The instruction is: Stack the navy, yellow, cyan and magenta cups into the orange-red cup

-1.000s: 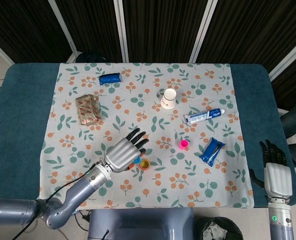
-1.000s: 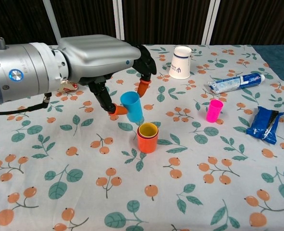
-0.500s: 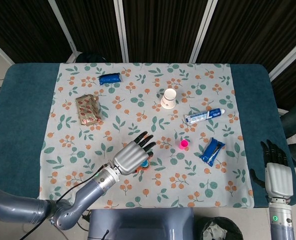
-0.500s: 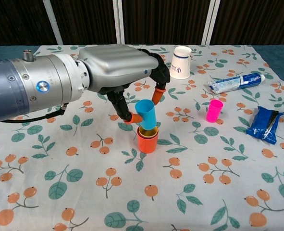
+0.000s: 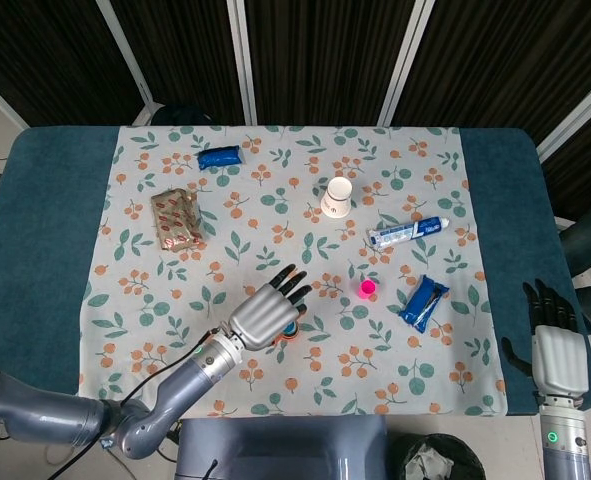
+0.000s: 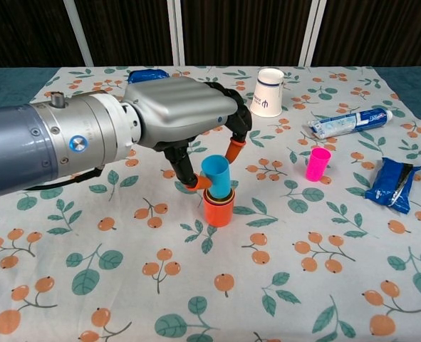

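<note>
In the chest view my left hand [image 6: 174, 121] pinches the cyan cup [image 6: 216, 174] between thumb and a finger. The cup's base sits tilted in the mouth of the orange-red cup [image 6: 218, 211], where a yellow rim shows just inside. In the head view the same left hand [image 5: 265, 315] covers most of that stack. The magenta cup [image 6: 318, 164] stands upright and alone to the right, also seen as the magenta cup [image 5: 366, 289] from above. No navy cup shows on the cloth. My right hand [image 5: 555, 345] is held over the table's right end, fingers straight, holding nothing.
A white paper cup [image 6: 268, 92] stands upside down at the back. A toothpaste tube [image 6: 349, 122] and a blue snack packet [image 6: 393, 183] lie to the right. A brown packet [image 5: 178, 219] and a blue pouch [image 5: 220, 157] lie at the far left.
My left hand carried the cyan cup to the right and down, from beside the orange-red cup to into its mouth. The right hand stayed still.
</note>
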`<state>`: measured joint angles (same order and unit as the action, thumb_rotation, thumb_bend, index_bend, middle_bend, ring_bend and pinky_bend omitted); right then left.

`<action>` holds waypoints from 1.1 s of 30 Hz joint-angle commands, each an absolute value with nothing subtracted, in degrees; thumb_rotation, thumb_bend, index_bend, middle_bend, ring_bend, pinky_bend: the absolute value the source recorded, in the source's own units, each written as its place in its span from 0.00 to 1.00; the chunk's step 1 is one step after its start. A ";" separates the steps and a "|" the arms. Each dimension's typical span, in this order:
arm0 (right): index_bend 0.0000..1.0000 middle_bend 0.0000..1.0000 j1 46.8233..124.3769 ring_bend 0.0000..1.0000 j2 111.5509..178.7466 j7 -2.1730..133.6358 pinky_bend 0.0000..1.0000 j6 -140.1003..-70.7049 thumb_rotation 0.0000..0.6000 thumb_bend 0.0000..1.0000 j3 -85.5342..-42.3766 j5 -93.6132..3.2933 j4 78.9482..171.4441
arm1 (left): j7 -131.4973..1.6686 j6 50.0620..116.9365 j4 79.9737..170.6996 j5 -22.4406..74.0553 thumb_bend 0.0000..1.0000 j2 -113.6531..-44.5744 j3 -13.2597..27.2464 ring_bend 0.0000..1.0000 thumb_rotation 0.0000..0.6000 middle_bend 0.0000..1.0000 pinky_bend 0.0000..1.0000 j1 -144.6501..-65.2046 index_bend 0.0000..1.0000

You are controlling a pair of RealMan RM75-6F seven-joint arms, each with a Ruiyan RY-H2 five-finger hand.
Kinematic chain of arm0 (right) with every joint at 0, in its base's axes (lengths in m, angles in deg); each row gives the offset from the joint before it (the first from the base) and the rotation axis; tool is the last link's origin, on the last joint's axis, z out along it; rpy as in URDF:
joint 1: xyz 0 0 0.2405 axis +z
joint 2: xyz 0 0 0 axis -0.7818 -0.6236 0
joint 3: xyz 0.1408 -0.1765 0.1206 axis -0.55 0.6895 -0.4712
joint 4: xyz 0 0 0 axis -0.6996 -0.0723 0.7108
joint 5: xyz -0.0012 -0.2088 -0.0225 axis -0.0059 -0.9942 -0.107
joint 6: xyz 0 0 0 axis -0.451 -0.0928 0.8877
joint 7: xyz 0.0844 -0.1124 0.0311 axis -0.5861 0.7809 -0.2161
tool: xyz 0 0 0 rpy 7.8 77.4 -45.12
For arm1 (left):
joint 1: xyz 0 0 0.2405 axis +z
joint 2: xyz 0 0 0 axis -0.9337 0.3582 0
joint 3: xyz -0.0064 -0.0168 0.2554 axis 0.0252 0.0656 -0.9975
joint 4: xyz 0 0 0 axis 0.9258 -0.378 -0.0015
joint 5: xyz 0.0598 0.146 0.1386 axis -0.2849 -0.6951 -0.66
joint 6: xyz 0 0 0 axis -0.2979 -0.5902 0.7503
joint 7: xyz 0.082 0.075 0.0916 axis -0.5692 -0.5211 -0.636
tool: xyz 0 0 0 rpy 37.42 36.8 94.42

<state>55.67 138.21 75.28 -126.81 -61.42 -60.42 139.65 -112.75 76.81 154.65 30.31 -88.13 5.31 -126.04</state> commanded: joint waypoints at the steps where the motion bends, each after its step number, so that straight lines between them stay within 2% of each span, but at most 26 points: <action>1: 0.00 0.00 55.66 0.00 138.21 75.29 0.10 -126.84 1.00 0.39 -61.44 -60.41 139.64 | -112.79 76.72 154.52 30.49 0.34 -88.22 5.15 0.00 1.00 0.16 0.01 -126.20 0.54; 3: 0.00 0.00 55.65 0.00 138.20 75.26 0.10 -126.90 1.00 0.39 -61.50 -60.38 139.65 | -113.06 76.46 154.49 30.93 0.32 -88.09 4.78 0.00 1.00 0.14 0.01 -126.31 0.49; 8: 0.00 0.00 55.65 0.00 138.10 75.36 0.10 -126.83 1.00 0.39 -61.45 -60.37 139.66 | -115.35 75.67 154.71 33.63 0.15 -87.20 3.70 0.00 1.00 0.07 0.01 -126.82 0.24; 11: 0.00 0.00 55.65 0.00 138.07 75.48 0.10 -126.86 1.00 0.39 -61.43 -60.43 139.68 | -116.89 76.15 155.81 35.71 0.10 -86.53 3.92 0.00 1.00 0.04 0.01 -127.37 0.12; 13: 0.00 0.00 55.66 0.00 138.09 75.53 0.10 -126.78 1.00 0.39 -61.37 -60.42 139.67 | -117.04 77.31 156.59 35.67 0.09 -86.25 4.47 0.00 1.00 0.03 0.01 -127.42 0.09; 16: 0.00 0.00 55.73 0.00 137.88 75.49 0.10 -126.41 1.00 0.39 -61.12 -60.57 139.70 | -114.44 80.99 157.78 31.15 0.09 -85.77 5.68 0.00 1.00 0.03 0.01 -126.17 0.07; 19: 0.00 0.00 55.67 0.00 137.75 75.48 0.10 -126.46 1.00 0.39 -61.14 -60.50 139.76 | -111.05 84.94 158.77 25.27 0.09 -84.28 5.27 0.00 1.00 0.03 0.01 -123.78 0.07; 23: 0.00 0.00 55.74 0.00 137.74 75.43 0.10 -126.23 1.00 0.39 -61.08 -60.47 139.70 | -109.10 91.48 158.52 17.14 0.09 -79.86 1.53 0.00 1.00 0.04 0.01 -118.91 0.08; 27: 0.00 0.00 55.97 0.00 137.51 75.64 0.10 -125.30 1.00 0.39 -60.32 -61.03 139.94 | -105.82 97.90 158.35 13.36 0.09 -75.23 -2.16 0.00 1.00 0.03 0.01 -112.95 0.08; 33: 0.00 0.00 56.20 0.00 136.78 76.32 0.10 -124.65 1.00 0.39 -59.39 -62.13 140.68 | -88.17 109.41 152.98 8.08 0.09 -69.76 -6.80 0.00 1.00 0.03 0.01 -101.10 0.09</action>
